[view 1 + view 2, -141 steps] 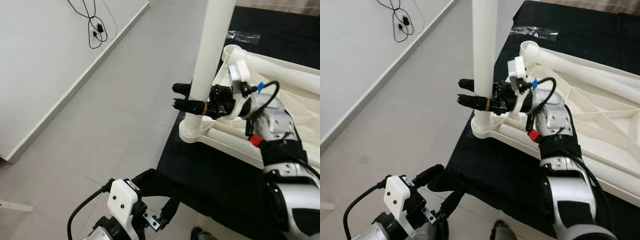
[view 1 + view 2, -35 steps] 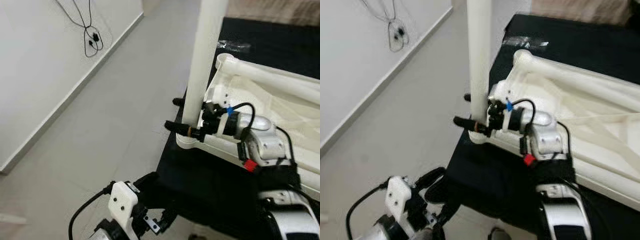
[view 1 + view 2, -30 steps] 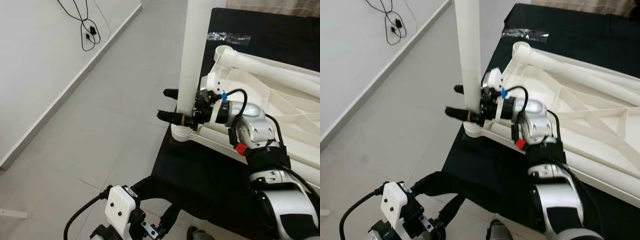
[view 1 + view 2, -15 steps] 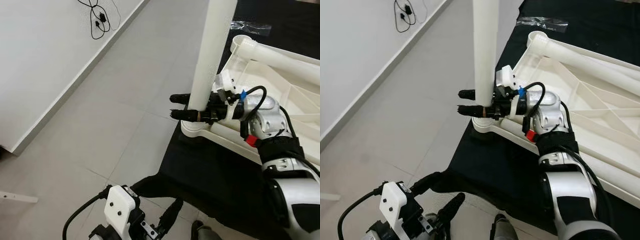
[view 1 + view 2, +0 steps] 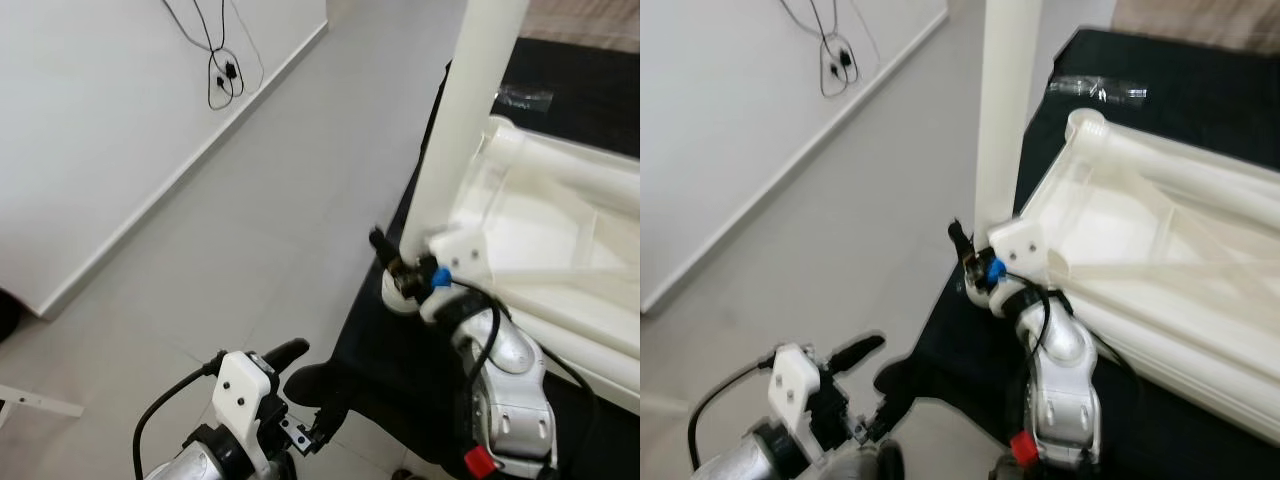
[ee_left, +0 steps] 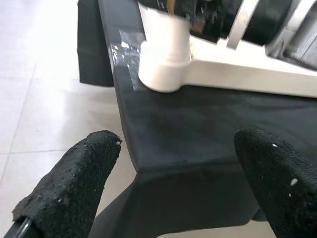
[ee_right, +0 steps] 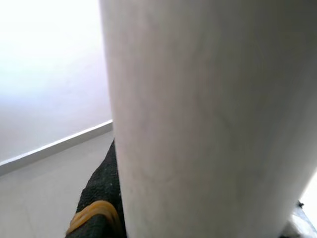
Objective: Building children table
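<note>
1. A white plastic table top (image 5: 560,230) is seen lying upside down on a black cloth (image 6: 198,129), its underside ribbed with smooth diagonal struts and tubular edges.
2. The cloth is matte and finely woven; it is spread over a raised work surface beside pale, glossy floor tiles (image 5: 250,250), and its corner drapes beside the table's near corner.
3. A smooth, round white table leg (image 5: 465,130) is held upright in a cylindrical socket (image 6: 163,64) at the near corner of the table top, close to the cloth's edge.
4. The right gripper (image 5: 392,258) is placed low on the leg, just above the socket, with its black fingers clamped around the tube; a textured black finger with an orange band (image 7: 94,218) is seen pressed against the leg's surface.
5. The left gripper (image 6: 168,183) is held low over the cloth's corner, its two rough, pebbled black fingers spread wide apart and holding nothing.
6. A clear plastic wrapper (image 5: 1100,90) lies crumpled on the cloth at the far corner of the table top.
7. A black cable (image 5: 225,70) hangs in loops against the white wall.
</note>
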Available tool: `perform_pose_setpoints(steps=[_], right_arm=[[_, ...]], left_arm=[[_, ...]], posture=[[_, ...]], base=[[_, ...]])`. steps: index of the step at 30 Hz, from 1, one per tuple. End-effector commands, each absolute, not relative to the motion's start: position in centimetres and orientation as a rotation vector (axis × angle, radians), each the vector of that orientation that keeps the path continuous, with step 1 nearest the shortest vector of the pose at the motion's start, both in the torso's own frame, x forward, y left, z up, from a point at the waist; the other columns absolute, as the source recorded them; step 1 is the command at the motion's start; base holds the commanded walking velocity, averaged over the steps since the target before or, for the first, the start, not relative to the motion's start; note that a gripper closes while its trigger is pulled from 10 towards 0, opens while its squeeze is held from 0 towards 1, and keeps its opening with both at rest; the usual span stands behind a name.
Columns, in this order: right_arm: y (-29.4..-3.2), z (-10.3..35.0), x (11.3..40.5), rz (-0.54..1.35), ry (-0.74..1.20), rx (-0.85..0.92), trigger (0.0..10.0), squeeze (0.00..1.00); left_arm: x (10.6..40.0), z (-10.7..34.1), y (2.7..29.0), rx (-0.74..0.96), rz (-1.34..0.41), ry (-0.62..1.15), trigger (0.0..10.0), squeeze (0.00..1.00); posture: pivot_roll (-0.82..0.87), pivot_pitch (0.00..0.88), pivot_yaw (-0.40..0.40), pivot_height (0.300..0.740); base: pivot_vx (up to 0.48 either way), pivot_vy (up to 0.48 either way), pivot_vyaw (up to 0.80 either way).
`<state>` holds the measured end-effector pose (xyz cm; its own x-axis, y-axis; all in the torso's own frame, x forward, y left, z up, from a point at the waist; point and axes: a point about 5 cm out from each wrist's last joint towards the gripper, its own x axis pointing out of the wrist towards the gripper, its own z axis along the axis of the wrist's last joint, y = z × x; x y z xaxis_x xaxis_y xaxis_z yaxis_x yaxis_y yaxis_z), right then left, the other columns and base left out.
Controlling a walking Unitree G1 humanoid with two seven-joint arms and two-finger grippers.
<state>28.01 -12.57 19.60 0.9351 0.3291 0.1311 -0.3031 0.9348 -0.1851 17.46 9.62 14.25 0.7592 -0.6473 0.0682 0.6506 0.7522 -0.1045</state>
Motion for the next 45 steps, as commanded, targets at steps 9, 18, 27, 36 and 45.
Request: perform_pose_setpoints(steps=[9, 18, 27, 36, 45], right_arm=[[-12.6, 18.0, 29.4, 0.537, -0.045, -0.095, 10.0, 1.00], [-15.4, 22.3, 31.0, 0.945, -0.144, -0.214, 10.0, 0.89], [-15.0, 24.2, 33.6, 1.298, -0.045, -0.351, 10.0, 0.00], [-15.0, 27.7, 35.4, 1.419, -0.103, -0.265, 0.6, 0.00], [-18.5, 25.8, 33.9, 1.461, -0.023, -0.238, 0.0, 0.00]], left_arm=[[17.5, 13.7, 9.4, -0.143, -0.686, -0.026, 10.0, 0.00], [17.2, 13.8, 9.1, -0.155, -0.699, -0.026, 10.0, 0.00], [15.8, 14.1, 8.9, -0.164, -0.700, -0.013, 10.0, 0.00], [14.6, 14.3, 9.0, -0.173, -0.695, 0.012, 10.0, 0.00], [14.8, 14.3, 9.2, -0.180, -0.709, 0.021, 10.0, 0.00]], posture=[[0.09, 0.229, 0.017, 0.740], [0.12, 0.251, 0.023, 0.740], [0.19, 0.297, 0.033, 0.740], [0.21, 0.328, 0.038, 0.740], [0.17, 0.325, 0.056, 0.740]], base=[[0.000, 0.000, 0.00], [0.000, 0.000, 0.00], [0.000, 0.000, 0.00], [0.000, 0.000, 0.00], [0.000, 0.000, 0.00]])
